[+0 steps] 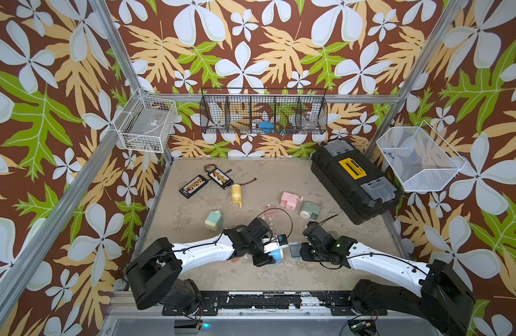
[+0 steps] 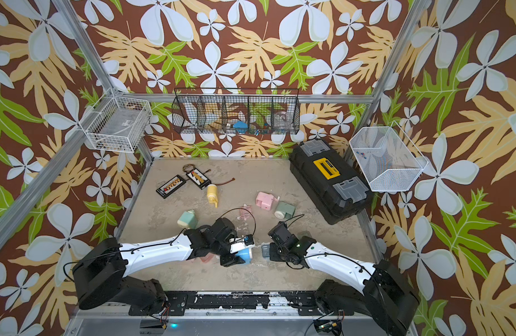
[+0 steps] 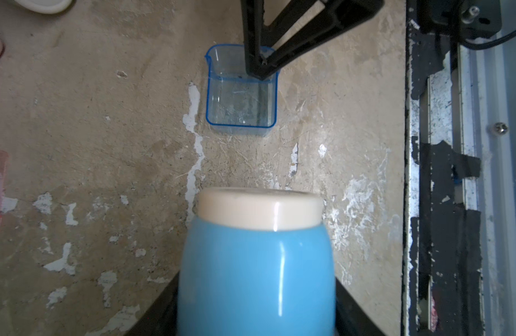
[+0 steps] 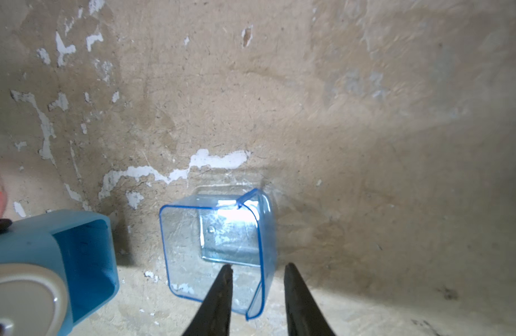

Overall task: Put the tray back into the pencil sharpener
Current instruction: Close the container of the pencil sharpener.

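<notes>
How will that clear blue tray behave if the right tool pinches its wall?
Probably light and skittish: the clear blue tray is thin-walled, empty-looking plastic lying loose on the table, so a nudge may slide it. The wall between the fingers of the right tool likely flexes under a pinch. Glossy surfaces suggest it could slip.

tray [image 4: 213, 250]: transparent blue plastic, glossy, lightly scratched | pencil sharpener [image 3: 256, 276]: opaque blue plastic, glossy, smooth | end cap [image 3: 259, 209]: cream, satin | tabletop [image 4: 367, 116]: beige coating, matt, rough, chipped to white
</notes>
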Robot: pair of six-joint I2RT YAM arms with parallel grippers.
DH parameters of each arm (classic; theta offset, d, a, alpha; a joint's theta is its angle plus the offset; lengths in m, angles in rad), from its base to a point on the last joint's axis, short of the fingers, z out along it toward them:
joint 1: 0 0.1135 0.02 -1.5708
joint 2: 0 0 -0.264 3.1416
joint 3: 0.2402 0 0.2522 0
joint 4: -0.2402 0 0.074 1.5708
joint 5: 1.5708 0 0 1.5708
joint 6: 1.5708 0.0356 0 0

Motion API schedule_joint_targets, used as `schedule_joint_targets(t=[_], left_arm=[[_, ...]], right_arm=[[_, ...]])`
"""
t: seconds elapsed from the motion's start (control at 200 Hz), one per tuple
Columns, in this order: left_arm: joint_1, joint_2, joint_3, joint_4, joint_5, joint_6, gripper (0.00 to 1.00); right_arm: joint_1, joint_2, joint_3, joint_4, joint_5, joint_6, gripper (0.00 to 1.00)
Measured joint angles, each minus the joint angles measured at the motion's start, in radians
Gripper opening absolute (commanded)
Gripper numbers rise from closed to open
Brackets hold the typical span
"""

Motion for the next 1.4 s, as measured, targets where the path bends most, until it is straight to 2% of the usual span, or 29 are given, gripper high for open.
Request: schedule_joint_targets(t=[0.47,0.726,1.401], left_arm=[[-0.005,0.056,0.011,0.043,-0.006,0.022,0.45],[-0.006,0.073,0.007,0.093,-0.008,0.019,0.45],[-0.008,0.096,-0.017,0.2,-0.004,-0.007,0.45]], right_arm=[[0.0,0.072,0.016,0.058,-0.01,-0.034,0.26],[0.0,0.09,0.019,0.1,-0.057,-0.074,0.22],[-0.001,0.068,-0.006,0.167,-0.144,-0.1,0.19]])
